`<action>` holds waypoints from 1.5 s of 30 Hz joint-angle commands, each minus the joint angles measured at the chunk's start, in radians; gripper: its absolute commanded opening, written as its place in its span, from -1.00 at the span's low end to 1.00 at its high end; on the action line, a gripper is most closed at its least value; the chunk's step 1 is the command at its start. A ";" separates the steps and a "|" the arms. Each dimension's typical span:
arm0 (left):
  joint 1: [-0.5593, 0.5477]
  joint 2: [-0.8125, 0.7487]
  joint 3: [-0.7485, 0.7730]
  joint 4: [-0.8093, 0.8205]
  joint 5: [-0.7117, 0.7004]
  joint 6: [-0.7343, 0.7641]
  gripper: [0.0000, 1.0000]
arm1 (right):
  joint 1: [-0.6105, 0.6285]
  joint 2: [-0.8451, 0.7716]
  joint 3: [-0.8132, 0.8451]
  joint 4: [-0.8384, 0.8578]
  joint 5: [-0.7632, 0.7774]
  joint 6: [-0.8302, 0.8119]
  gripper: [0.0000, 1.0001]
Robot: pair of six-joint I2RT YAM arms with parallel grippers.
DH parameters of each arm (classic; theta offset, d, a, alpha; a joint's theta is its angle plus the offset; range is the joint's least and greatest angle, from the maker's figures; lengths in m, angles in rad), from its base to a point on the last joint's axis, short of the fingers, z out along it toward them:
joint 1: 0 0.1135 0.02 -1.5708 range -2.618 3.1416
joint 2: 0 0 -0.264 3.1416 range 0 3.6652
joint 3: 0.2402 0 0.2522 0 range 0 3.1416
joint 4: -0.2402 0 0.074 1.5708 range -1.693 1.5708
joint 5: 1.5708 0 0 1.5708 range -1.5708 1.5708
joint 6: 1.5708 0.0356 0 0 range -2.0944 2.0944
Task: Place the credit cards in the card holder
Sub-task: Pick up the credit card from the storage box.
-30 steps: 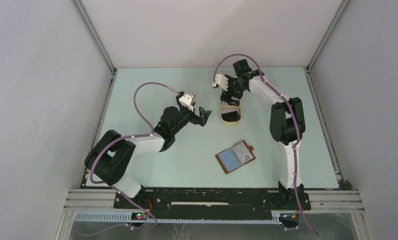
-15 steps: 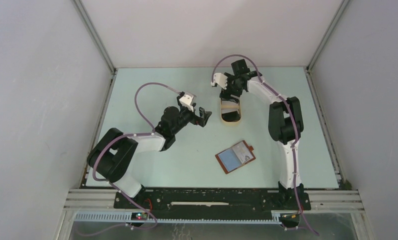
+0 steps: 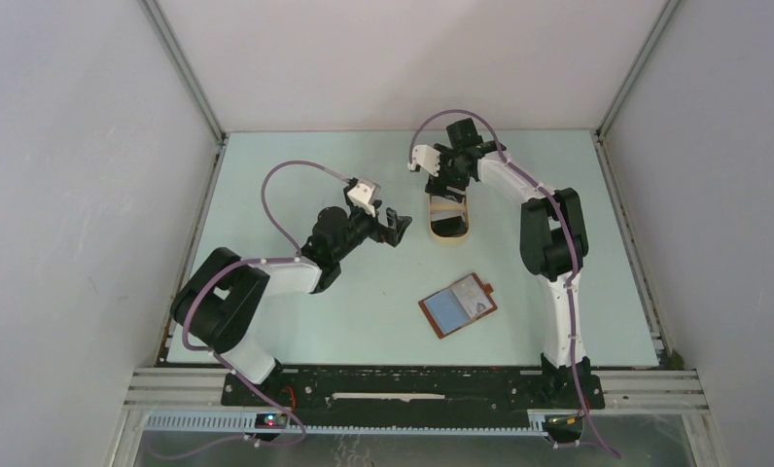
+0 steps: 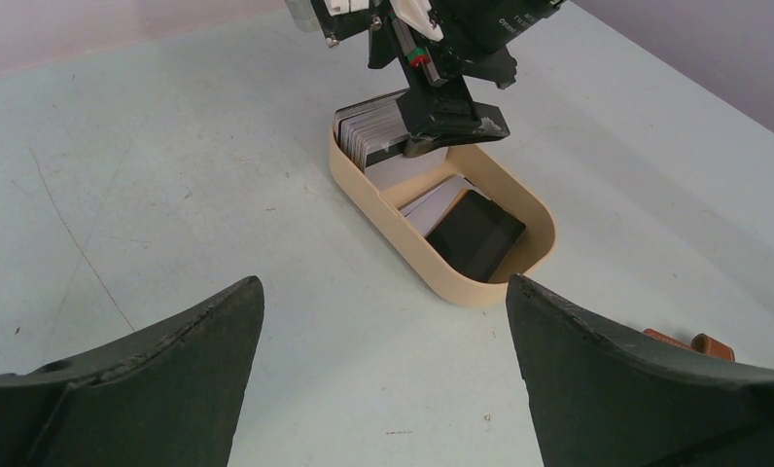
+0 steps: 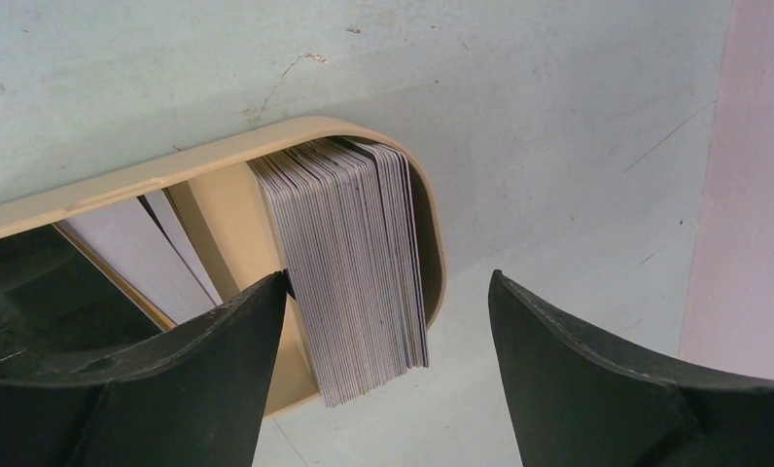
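The right claw [image 5: 383,292] hangs spread over the cards [image 5: 349,263] stacked in the tray [image 5: 169,170]; the left claw [image 4: 383,287] gapes wide nearby.

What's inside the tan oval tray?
A stack of cards stands on edge at the far end of the tray, straddled by the open right gripper; white cards and a black card lie at the near end. Anything beneath them is hidden.

The black-and-white left arm [image 3: 286,275] is holding its jaws wide apart; the right arm [image 3: 548,233] is pointing its spread jaws downward.
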State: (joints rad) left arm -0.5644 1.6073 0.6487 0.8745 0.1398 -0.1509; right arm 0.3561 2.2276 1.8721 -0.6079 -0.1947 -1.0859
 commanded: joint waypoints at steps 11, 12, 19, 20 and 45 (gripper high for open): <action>0.015 0.011 0.035 0.052 0.028 -0.016 0.98 | -0.011 -0.050 0.003 0.023 -0.005 0.035 0.50; 0.016 0.012 0.035 0.052 0.029 -0.018 0.98 | -0.011 -0.054 0.002 0.022 -0.006 0.035 0.49; 0.018 0.013 0.035 0.055 0.036 -0.022 0.98 | -0.013 -0.078 -0.012 0.018 -0.012 0.038 0.44; 0.018 0.013 0.034 0.056 0.037 -0.022 0.98 | -0.014 -0.081 -0.012 0.017 -0.011 0.040 0.43; 0.027 0.017 0.035 0.061 0.058 -0.034 0.97 | -0.025 -0.112 -0.027 -0.020 -0.055 0.036 -0.10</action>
State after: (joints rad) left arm -0.5465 1.6188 0.6487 0.8963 0.1837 -0.1764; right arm 0.3370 2.1876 1.8492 -0.6415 -0.2459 -1.0424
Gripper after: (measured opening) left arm 0.988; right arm 0.491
